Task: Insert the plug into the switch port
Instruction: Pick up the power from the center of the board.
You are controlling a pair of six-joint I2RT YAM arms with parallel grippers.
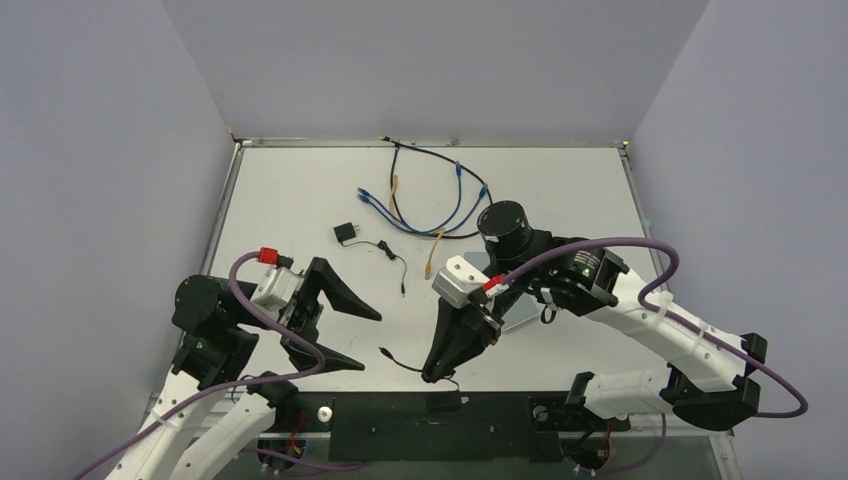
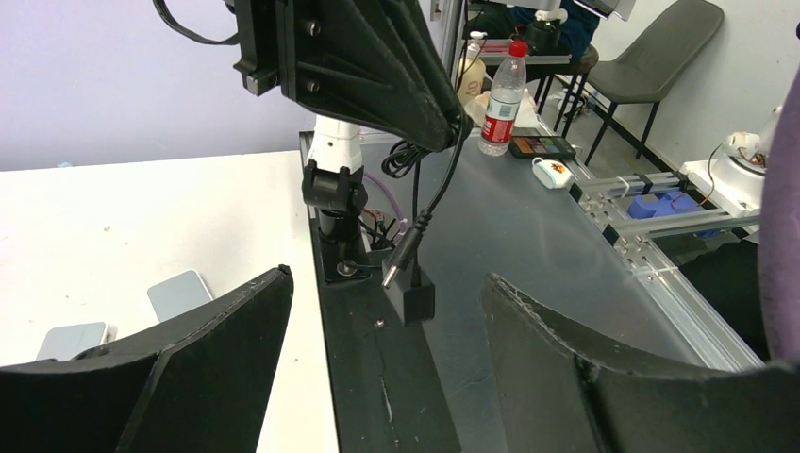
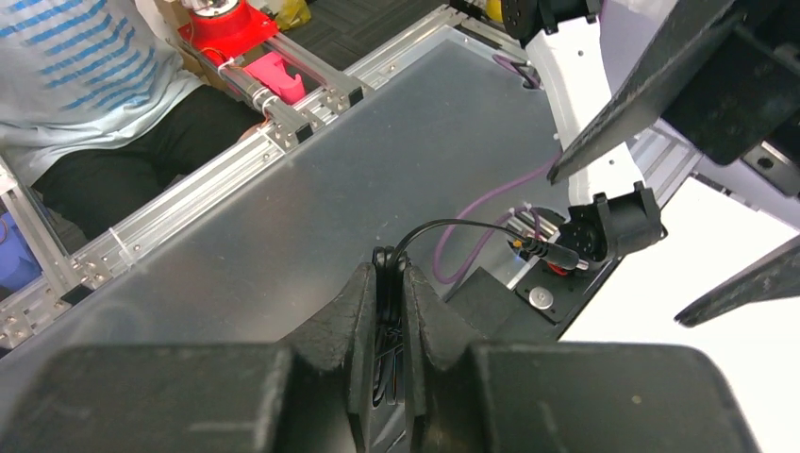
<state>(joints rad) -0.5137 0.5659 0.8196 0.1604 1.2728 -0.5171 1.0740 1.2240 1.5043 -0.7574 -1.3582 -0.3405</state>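
Note:
My right gripper (image 1: 431, 376) is shut on a bunched black cable (image 3: 385, 283) near the table's front edge. The cable's barrel plug (image 1: 385, 352) sticks out free to the left; it also shows in the right wrist view (image 3: 558, 255) and the left wrist view (image 2: 400, 265). My left gripper (image 1: 370, 342) is open and empty, its jaws either side of the plug's line, a little apart from it. Two flat pale grey boxes (image 2: 178, 293) (image 2: 71, 337) lie on the table. In the top view they sit partly under my right arm (image 1: 524, 316). No socket shows.
A second black cable with a small black adapter (image 1: 346, 232) lies mid-table. Blue-ended and black cables (image 1: 440, 195) lie at the back. The held cable's black adapter hangs over the dark base rail (image 1: 400, 412) below the plug. Grey walls enclose the table.

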